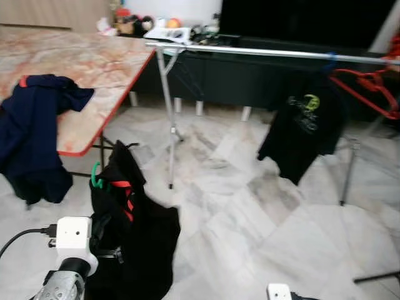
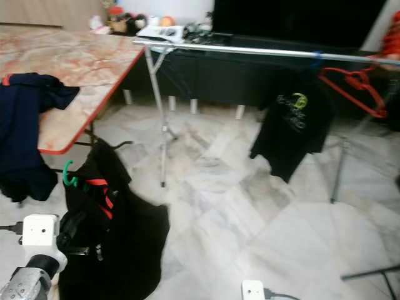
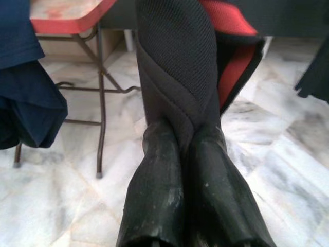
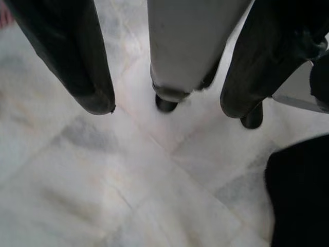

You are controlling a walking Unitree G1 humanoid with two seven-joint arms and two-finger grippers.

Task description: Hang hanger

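Hanger (image 1: 95,177), a green hook poking up from a black garment (image 1: 134,234) with red trim, sat at the lower left of the head views, held up in front of the robot. Largest in the scene was the pale marble floor (image 1: 250,219), and across the upper part of the frame ran a long silver rail (image 1: 262,52) on thin metal legs. At the upper left stood a table (image 1: 94,62) with a marbled top and a red edge, and a dark blue garment (image 1: 34,134) was draped over its near corner, hanging down its side. From the rail, right of centre, hung a black T-shirt (image 1: 306,128) with a yellow-green print, and just beside it, at the right edge, were red hangers (image 1: 369,87). The left gripper (image 3: 187,139), low at the left, had its two black fingers pressed together on a fold of the black garment, as the left wrist view showed close up. The right gripper (image 4: 167,110) hung low over bare floor with its fingers spread apart and nothing between them.
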